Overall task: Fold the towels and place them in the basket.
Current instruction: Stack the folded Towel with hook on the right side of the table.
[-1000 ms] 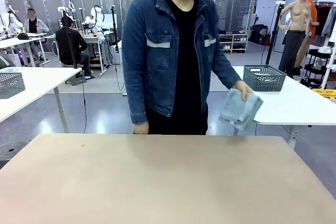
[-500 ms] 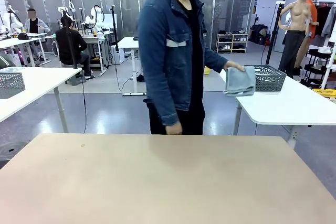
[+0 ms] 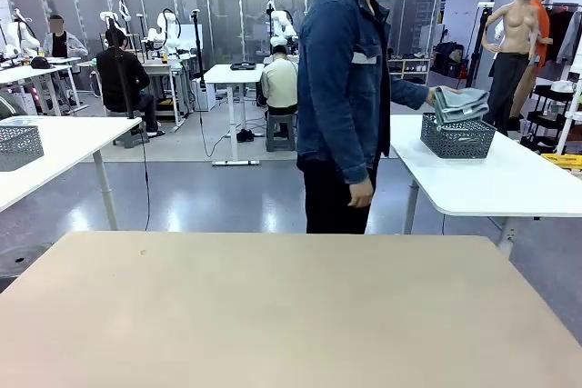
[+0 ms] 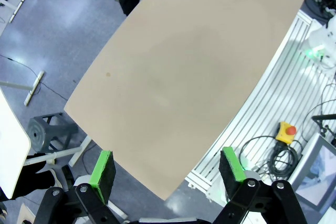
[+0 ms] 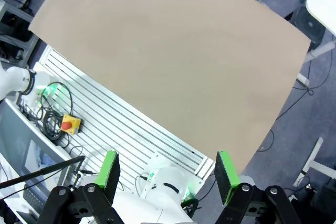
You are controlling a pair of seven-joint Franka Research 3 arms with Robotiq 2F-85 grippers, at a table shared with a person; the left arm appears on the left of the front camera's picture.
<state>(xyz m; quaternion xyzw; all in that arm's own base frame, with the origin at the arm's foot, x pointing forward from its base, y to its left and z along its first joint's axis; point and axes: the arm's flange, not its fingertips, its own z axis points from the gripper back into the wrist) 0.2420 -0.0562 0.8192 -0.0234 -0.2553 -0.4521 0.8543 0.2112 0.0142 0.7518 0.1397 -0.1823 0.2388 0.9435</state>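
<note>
Person has turned away from my table [image 3: 273, 306] since a sec ago & carried the grey-blue towel [image 3: 459, 103] to the basket [image 3: 457, 135] on the white side table, right of frame. Towel now sits at the basket's top w/ person's hand [image 3: 431, 95] on it, so I'd say this one's nearly placed. My left gripper [image 4: 167, 172] hangs over the tan tabletop, fingers spread, nothing between pads. Right gripper [image 5: 164, 176] same: released, empty. Can't spot a mint towel, so I can't tell what's left
</note>
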